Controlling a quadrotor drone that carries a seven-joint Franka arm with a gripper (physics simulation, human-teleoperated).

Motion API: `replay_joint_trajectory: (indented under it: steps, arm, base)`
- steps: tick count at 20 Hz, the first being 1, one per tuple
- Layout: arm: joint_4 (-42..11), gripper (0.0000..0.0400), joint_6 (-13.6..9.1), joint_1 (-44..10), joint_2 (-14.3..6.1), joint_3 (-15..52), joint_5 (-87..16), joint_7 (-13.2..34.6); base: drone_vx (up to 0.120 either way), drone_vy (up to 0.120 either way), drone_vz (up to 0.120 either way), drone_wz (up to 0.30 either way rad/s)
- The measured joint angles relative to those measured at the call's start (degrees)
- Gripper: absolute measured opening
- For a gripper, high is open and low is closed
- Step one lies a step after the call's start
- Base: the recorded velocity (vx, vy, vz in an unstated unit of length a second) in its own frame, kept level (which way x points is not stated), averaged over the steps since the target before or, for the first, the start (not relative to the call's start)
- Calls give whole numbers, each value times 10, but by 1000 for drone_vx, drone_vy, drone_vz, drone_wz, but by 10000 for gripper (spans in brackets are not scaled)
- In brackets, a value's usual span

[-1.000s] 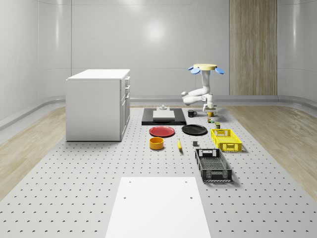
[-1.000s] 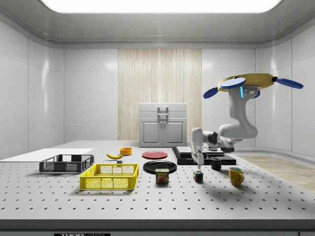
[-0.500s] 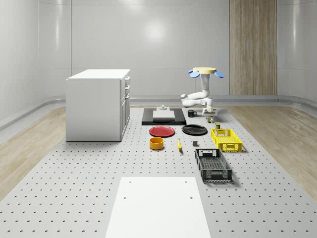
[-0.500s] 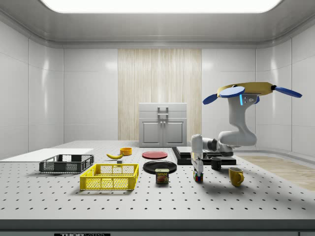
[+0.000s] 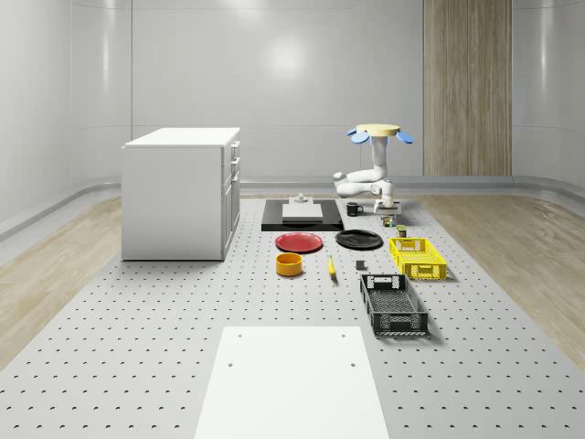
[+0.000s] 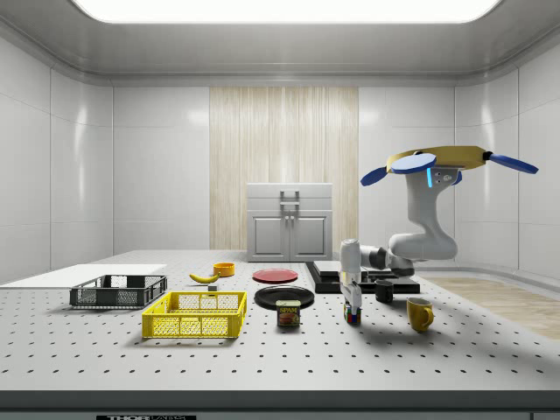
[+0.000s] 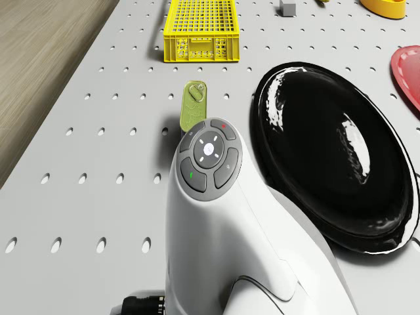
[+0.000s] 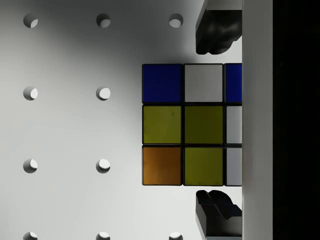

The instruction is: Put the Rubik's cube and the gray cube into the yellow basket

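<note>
Perforated grey desk [image 5: 137, 329] runs down the room between strips of wood floor, with pale panelled walls all round. Nearest the pincer [image 6: 352, 304] is the Rubik's cube [image 8: 192, 124], resting on the desk directly under it. From the wrist, blue, white, yellow and orange tiles face up, and the two dark fingers [image 8: 216, 30] stand spread on opposite sides of the cube, a gap showing between each tip and the cube's edge, so it is not pinched.

Just beside the pincer, on the basket side, a Spam can [image 6: 288, 312] stands upright, and a large black plate [image 7: 335, 151] lies next to the forearm. On the pincer's other side, near it, sit a black mug [image 6: 384, 290] and a yellow mug [image 6: 419, 313].

Overhead and a little behind, the drone [image 6: 442, 161] hovers above the desk's far end, its white arm [image 6: 420, 238] bent down and forward to the cube.

Farther off, beyond the can, the yellow basket [image 5: 417, 257] sits on the desk. Past it the small gray cube [image 7: 287, 7] lies on the desk, well apart from the pincer. Farther still come a black crate [image 5: 393, 305] and a white cabinet [image 5: 181, 192].
</note>
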Motion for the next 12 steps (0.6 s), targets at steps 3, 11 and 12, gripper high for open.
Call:
replay_joint_trajectory:
  steps: [3,11,12]
  arm:
    - [3,400,13,0,-9,-13,-11,-1]
    - [7,367,35,-3,-26,-31,-24,0]
    - [8,358,37,-4,-27,-31,-24,0]
  base:
    - [0,0,0,0]
    - [0,0,0,0]
    - [0,0,0,0]
